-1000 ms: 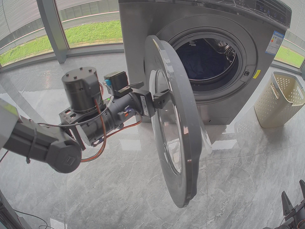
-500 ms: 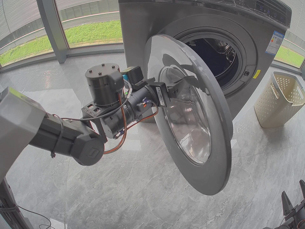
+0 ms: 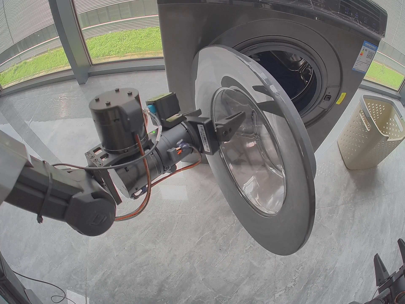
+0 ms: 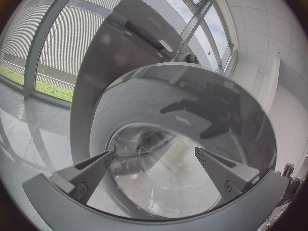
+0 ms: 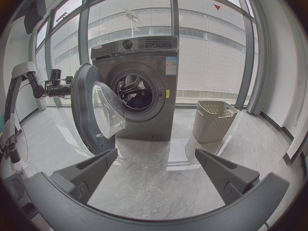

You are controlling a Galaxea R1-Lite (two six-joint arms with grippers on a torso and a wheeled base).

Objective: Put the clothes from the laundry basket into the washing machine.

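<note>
Far left: noted left arm [image 3: 139,161] held out level, with jaws apart and gripping nothing, tips facing the outer face of the door [image 3: 270,216]. Cannot tell whether the tips touch the glass or sit just off it. Found the door roughly half open, covering part of the drum mouth from the head view.

Centre: logged washing machine [image 3: 202,22] with dark clothes [image 3: 278,70] lying inside the drum. Cannot count the items or separate them from shadow.

Right: found laundry basket [image 3: 371,136] on the floor just beside the machine. See only bare inner walls as far as visible; cannot see its bottom. Judge loading done or nearly so, with shutting the door as the likely remainder.

Far right, low: noted right arm's jaws apart and empty, partly cut off by the frame edge.
</note>
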